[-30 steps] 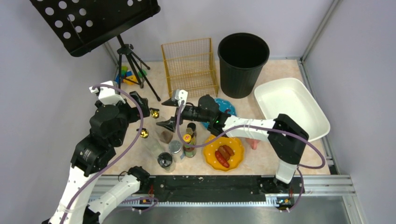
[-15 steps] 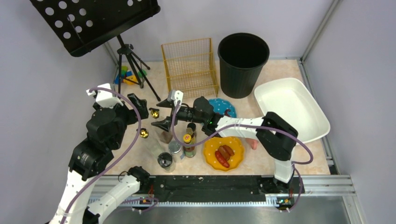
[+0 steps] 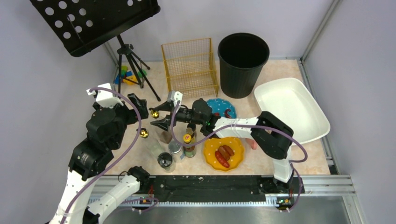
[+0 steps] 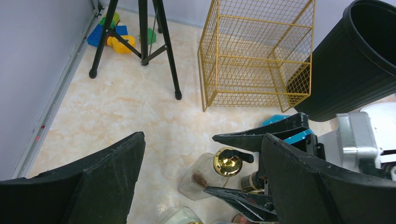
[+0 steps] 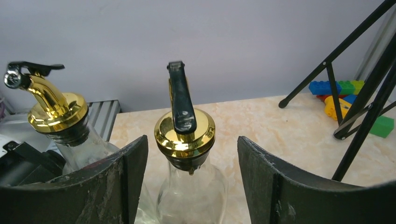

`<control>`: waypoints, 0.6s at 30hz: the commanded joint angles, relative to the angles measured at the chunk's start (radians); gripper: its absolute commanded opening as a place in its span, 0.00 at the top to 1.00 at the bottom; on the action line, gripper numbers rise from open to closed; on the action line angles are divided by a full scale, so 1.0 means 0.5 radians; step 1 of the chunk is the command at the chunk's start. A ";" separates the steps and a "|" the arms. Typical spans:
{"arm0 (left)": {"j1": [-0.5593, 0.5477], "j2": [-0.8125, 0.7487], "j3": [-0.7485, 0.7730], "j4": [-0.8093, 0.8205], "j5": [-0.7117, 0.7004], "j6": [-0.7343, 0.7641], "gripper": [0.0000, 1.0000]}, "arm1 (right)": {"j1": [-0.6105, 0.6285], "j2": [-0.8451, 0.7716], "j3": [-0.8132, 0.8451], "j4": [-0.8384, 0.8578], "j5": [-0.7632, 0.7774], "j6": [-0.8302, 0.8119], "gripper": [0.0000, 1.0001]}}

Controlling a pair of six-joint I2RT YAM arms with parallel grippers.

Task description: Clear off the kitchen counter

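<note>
Kitchen counter lay under both arms, and its glass pourer bottle, likely fragile and slick, best taken at the neck, stood between the parted jaws of the right gripper; the left gripper gaped empty.

Top camera sits high on the near side and looks steeply down, so I get the whole kitchen counter from far off. Left wrist camera rides at middle height, tilted down toward the back wall, taking in the wire basket and tripod. Right wrist camera is low, nearly level and very close, facing the left wall. All three share the gold-capped bottle and toy blocks.
</note>
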 commanded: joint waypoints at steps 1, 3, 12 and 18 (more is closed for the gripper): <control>0.003 0.017 0.015 0.108 0.017 0.013 0.01 | 0.036 0.068 0.093 0.120 -0.040 0.053 0.32; 0.001 0.017 0.014 0.107 0.020 0.012 0.01 | 0.037 0.075 0.090 0.130 -0.040 0.059 0.33; 0.003 0.013 0.002 0.114 0.022 0.012 0.01 | 0.041 0.095 0.097 0.172 -0.047 0.081 0.47; 0.003 0.013 -0.003 0.111 0.031 0.009 0.01 | 0.057 0.127 0.129 0.197 -0.025 0.088 0.47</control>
